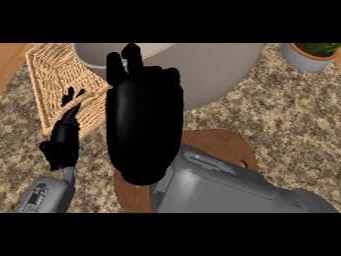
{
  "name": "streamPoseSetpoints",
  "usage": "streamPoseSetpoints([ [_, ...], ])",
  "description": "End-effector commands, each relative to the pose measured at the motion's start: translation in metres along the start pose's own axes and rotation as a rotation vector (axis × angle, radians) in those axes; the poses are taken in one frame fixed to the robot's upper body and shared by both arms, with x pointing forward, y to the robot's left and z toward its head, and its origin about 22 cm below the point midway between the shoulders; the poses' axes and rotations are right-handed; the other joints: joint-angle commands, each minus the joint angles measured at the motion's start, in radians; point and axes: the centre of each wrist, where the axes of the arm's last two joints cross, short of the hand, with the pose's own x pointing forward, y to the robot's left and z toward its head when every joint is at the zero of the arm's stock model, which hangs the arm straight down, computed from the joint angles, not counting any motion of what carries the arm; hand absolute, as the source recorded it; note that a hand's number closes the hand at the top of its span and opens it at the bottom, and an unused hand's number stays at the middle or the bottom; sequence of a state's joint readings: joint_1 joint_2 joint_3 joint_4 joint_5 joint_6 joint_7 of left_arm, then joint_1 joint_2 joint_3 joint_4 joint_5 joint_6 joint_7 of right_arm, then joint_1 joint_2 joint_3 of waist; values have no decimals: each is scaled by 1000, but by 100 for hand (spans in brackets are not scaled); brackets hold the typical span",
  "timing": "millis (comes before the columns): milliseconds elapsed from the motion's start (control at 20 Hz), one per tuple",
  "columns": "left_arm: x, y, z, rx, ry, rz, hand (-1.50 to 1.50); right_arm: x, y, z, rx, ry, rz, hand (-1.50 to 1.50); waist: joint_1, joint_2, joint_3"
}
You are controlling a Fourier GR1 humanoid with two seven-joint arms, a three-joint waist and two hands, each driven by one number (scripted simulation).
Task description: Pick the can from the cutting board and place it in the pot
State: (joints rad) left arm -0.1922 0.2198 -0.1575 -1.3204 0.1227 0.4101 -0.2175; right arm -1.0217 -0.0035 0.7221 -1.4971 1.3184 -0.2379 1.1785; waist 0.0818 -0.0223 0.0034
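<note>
My right hand is raised high over the counter and fills the middle of the head view, its back toward me and only two of its fingers pointing up, the others bent forward. It covers the left part of the brown wooden cutting board. No can shows anywhere; the hand and forearm hide whatever lies below them. The pot, a wide pale grey round vessel, stands at the top centre, just beyond the right hand's fingertips. My left hand rests open at the left, fingers up.
A woven wicker basket lies at the upper left, behind the left hand and beside the pot. A potted plant stands at the top right corner. The speckled counter stretches to the right of the board.
</note>
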Motion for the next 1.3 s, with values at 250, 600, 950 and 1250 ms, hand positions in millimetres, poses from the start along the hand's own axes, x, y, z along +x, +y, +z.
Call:
streamPoseSetpoints([
  [250, 17, -21, 13, -122, 1, 135, 0, -35, 29, -23, 45, 302, 40, 150, -39, 28, -4],
  [600, 22, -19, 15, -129, -17, 133, 0, -65, 40, -20, 139, 329, -9, 150, -40, 36, -3],
  [950, 19, -19, 20, -122, -7, 142, 0, -95, 50, -15, 211, 410, -10, 150, -33, 50, -4],
  [1250, 21, -20, 19, -100, -11, 130, 0, -122, 52, 4, 322, 561, -23, -150, -28, 63, -4],
])
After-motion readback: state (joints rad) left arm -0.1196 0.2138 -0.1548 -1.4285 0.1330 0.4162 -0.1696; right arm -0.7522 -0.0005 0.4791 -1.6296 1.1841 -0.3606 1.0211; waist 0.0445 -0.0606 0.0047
